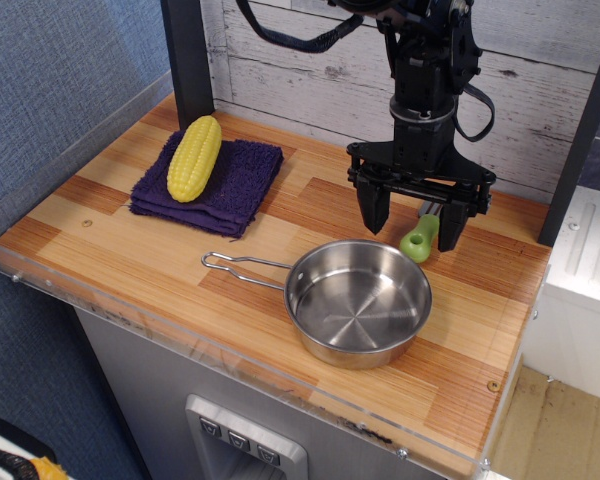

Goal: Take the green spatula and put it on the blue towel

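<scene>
Pincer (pixel 414 217) spread wide, empty, low over green spatula (pixel 419 238); nothing gripped

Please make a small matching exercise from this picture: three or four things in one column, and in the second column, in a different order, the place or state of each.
Things:
1. corn
2. pan
3. spatula
4. gripper

Places or states:
A. open, fingers pointing down, one on each side of the green handle
B. lying on the towel
C. empty, near the front edge, wire handle pointing left
D. lying on the table behind the pan, partly hidden by the gripper

Pairs: 1-B, 2-C, 3-D, 4-A
</scene>
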